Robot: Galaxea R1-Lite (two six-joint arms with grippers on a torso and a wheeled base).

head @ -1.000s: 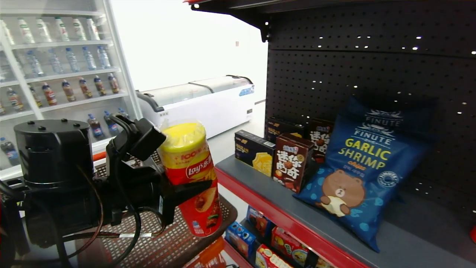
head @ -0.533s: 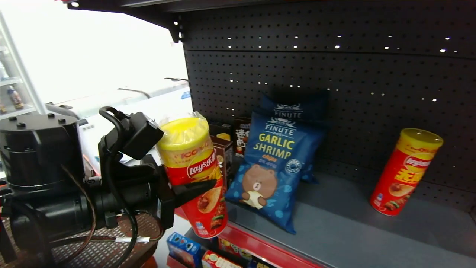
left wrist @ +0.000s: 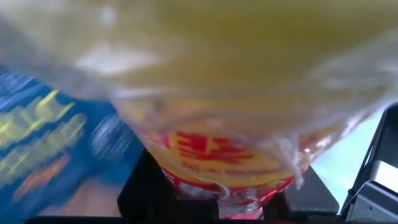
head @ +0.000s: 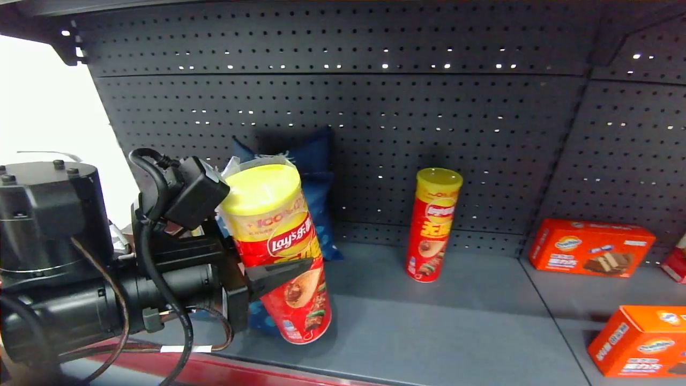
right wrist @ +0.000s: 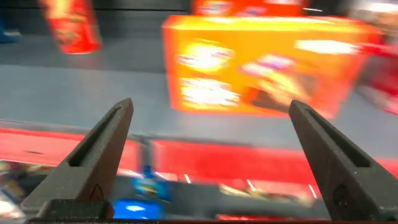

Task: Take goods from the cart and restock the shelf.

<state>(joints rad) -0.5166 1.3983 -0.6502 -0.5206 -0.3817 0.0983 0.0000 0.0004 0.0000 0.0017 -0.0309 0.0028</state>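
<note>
Holding: left pincer (head: 270, 262) clamped on chips can (head: 268, 225) at mid-body; arm level, coming in from the left.
Can position: tilted, base low over the shelf (head: 439, 327) front; contact unclear.
Right pincer (right wrist: 210, 106): spread wide, holding nothing, facing orange box (right wrist: 261, 62).
Behind can: blue bag (head: 317, 177) against pegboard (head: 375, 118).
Further along: second can (head: 433, 230), upright.

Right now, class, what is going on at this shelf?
The left gripper holds a can, slightly tilted, low over the front of the shelf; whether it touches down cannot be told. A blue bag sits behind it, and a second can stands upright farther back. The right gripper is open and empty, facing an orange box on the shelf.
</note>
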